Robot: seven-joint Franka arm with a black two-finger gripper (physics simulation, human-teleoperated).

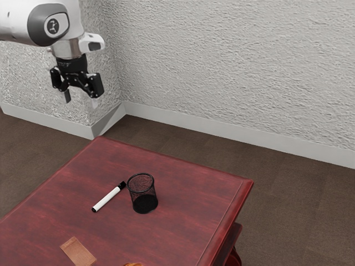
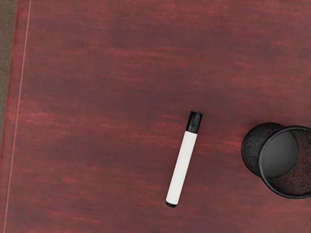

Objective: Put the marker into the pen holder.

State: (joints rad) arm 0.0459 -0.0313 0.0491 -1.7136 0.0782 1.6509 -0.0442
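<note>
Marker (image 1: pixel 107 199) lies flat on the red surface (image 1: pixel 183 199), to the exterior view's left of the upright mesh pen holder (image 2: pixel 253 150), just beside it but not touching. The step in hand looks to be the reach for the pick. Line up your fingers (image 1: pixel 67 96) on either side of the white barrel, near its middle, and come down squarely; a skewed squeeze could roll it, and drifting toward the holder could knock it over. Keep a firm hold, since the marker will likely need tilting upright before it drops in. Your hand hangs high above the surface's far left side, pointing down, fingers parted and empty, the arm (image 1: pixel 36 22) reaching in from the exterior view's upper left.
</note>
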